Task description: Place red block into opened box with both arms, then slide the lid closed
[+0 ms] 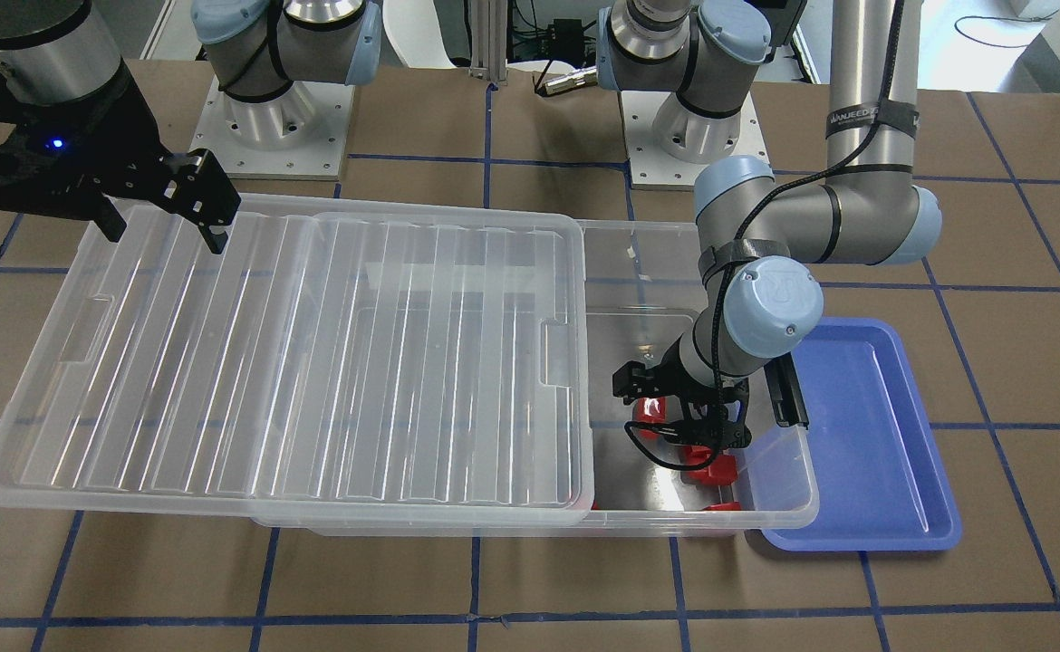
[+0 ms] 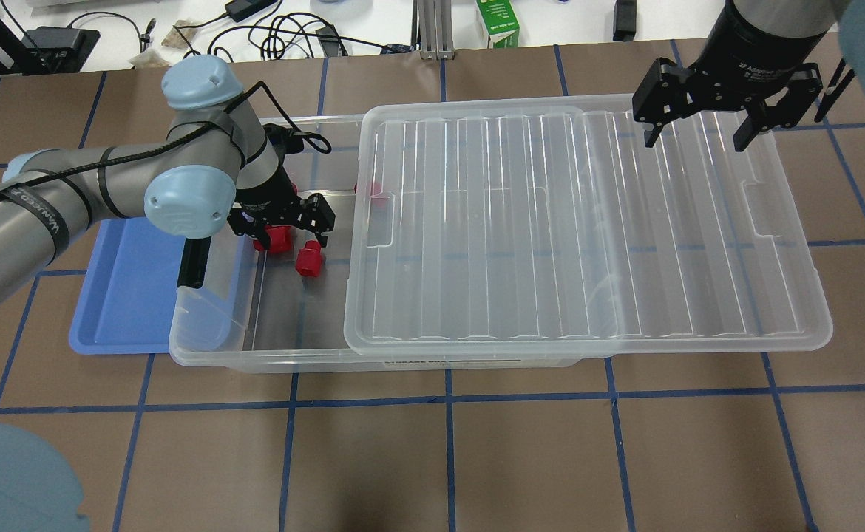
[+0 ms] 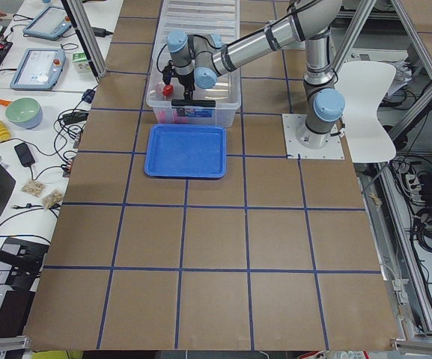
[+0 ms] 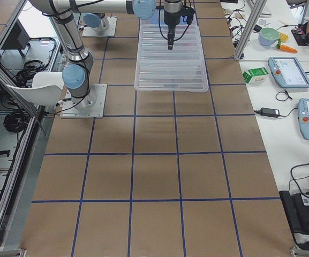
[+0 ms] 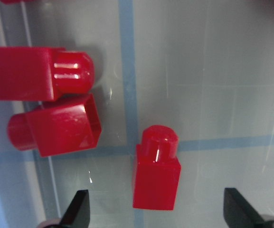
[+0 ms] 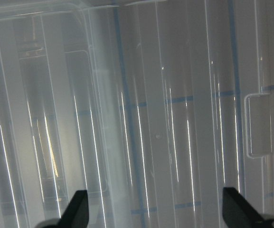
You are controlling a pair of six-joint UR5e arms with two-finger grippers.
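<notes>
Your left tool (image 2: 290, 238) is down inside the uncovered end of the box (image 2: 207, 336), fingers spread wide and clamped on nothing. In the left wrist view a red block (image 5: 156, 175) lies on the box floor between the two fingertips with its stub pointing away from the tool, and neither fingertip touches it. Two more blocks (image 5: 56, 102) lie just beside each other off to one side, their stubs pointing in opposite directions. From overhead you can see a further block (image 2: 377, 188) through the edge of the lid (image 2: 551, 222).

The lid sits on top of the box, slid toward your robot's right. It covers most of the box and overhangs past its far end, so only the end near the blue tray stays open.

Your right tool (image 2: 696, 137) hangs high over the lid's overhanging part, fingers apart with nothing between them. It does not touch the lid.

A blue tray (image 2: 122, 295) lies on the surface (image 2: 477, 458), just beside the open end of the box.
</notes>
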